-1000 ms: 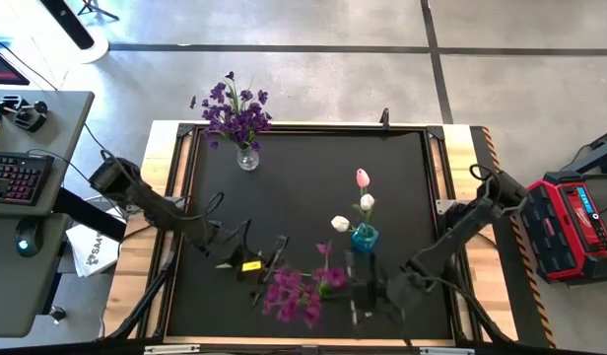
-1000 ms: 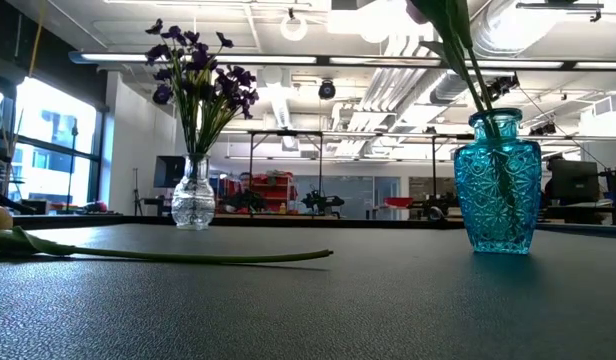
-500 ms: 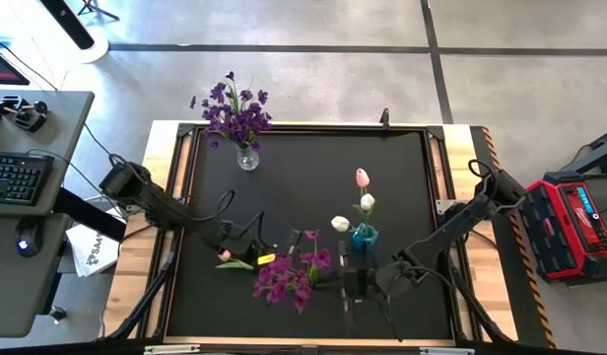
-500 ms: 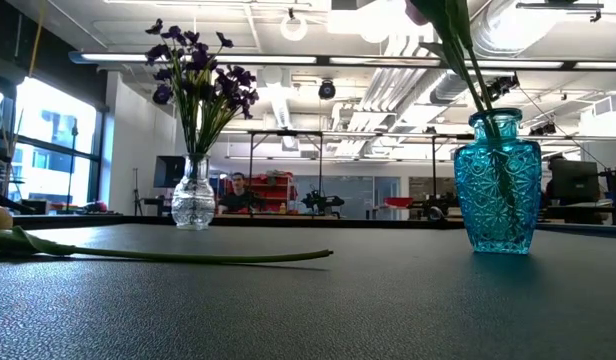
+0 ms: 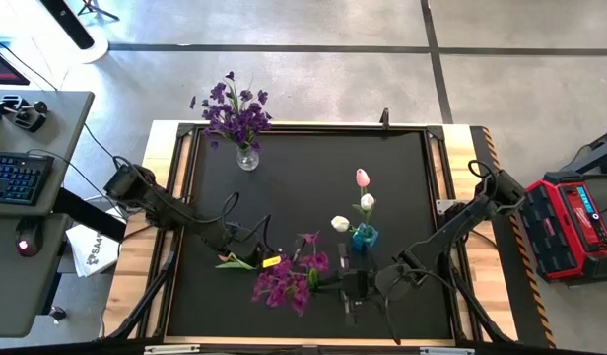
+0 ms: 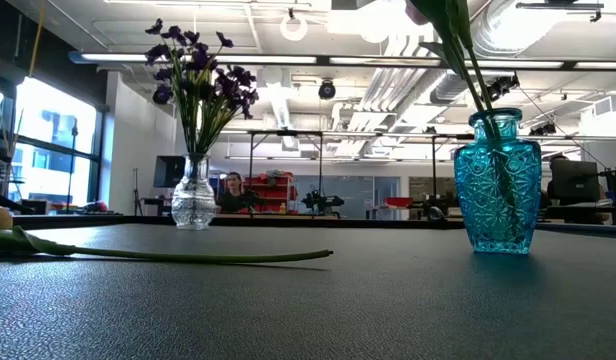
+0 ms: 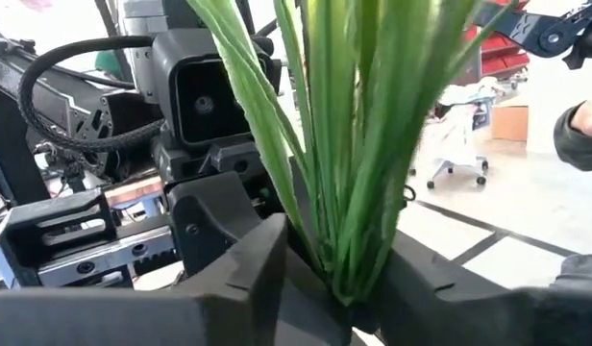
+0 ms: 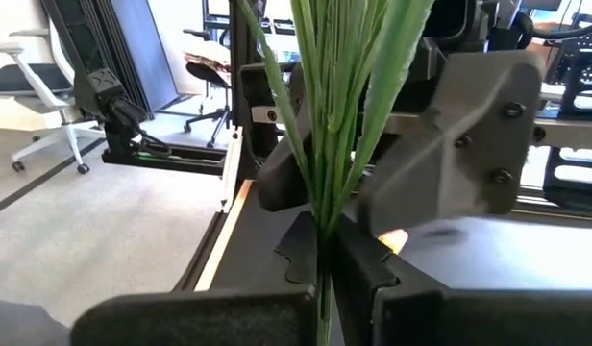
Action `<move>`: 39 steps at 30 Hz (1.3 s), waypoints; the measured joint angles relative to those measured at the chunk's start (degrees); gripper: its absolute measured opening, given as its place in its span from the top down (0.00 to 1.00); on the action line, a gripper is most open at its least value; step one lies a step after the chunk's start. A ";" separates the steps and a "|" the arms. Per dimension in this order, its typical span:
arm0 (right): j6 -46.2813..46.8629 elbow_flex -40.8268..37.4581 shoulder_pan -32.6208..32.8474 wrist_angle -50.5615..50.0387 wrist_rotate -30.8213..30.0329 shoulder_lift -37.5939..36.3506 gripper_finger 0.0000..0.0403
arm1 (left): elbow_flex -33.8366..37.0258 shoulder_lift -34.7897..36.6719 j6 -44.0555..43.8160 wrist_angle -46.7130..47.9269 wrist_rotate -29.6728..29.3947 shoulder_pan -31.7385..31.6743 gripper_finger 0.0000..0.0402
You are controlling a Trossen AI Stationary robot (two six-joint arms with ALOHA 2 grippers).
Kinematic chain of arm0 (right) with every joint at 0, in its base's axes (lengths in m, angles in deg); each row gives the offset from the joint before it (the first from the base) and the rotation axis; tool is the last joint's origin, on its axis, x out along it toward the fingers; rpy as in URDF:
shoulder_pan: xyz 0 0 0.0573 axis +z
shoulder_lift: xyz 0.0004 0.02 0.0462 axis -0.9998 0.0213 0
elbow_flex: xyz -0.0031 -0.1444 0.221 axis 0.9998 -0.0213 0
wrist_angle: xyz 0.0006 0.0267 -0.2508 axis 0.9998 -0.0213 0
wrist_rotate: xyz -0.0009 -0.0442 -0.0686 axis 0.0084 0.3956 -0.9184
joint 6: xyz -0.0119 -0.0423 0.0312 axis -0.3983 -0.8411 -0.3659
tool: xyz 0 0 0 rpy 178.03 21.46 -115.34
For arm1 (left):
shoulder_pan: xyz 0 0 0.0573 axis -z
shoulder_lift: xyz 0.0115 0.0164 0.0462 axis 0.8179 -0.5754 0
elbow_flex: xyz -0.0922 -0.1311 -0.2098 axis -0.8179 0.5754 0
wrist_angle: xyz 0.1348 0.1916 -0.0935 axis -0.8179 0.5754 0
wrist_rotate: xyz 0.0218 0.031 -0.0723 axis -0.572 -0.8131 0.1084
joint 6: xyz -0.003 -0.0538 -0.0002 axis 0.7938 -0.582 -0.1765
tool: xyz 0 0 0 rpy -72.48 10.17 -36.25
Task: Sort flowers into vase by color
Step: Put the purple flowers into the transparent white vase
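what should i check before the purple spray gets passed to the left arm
1. Right claw shut on the purple spray stems: ok.
2. Left claw around the same stems: ok, the stems run between its fingers; a firm grip: cannot tell.
3. Clear vase upright at the far left of the mat, already holding purple flowers: ok.
4. Blue vase upright with the tulips, close to both arms: not ok, it could get knocked.
5. Loose tulip lying flat on the mat, right beneath the left claw: not ok, it could get touched.
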 joint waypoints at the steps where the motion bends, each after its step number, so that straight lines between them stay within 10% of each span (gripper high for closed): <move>1: 0.01 0.00 0.00 -0.05 0.01 0.00 1.00 | 0.00 0.00 0.00 0.00 0.02 0.00 0.73; 12: 5.08 0.02 0.78 -3.79 0.18 -0.17 0.72 | 0.02 1.19 0.07 2.95 0.67 1.50 0.98; 19: 13.27 0.04 5.14 -9.27 -5.93 -2.34 0.47 | 0.00 9.11 -2.11 20.99 -20.85 7.38 0.96; 28: 15.49 0.04 13.74 -10.28 -20.43 -2.49 0.45 | 0.01 24.39 -20.56 52.60 -54.49 16.38 0.97; 34: 15.51 0.04 16.24 -10.35 -27.24 -2.49 0.48 | 1.96 36.75 -40.46 80.33 -63.14 12.41 0.97; 39: 15.51 0.04 16.11 -11.49 -27.54 -2.49 0.49 | 10.07 48.44 -41.61 81.34 -66.84 4.10 0.98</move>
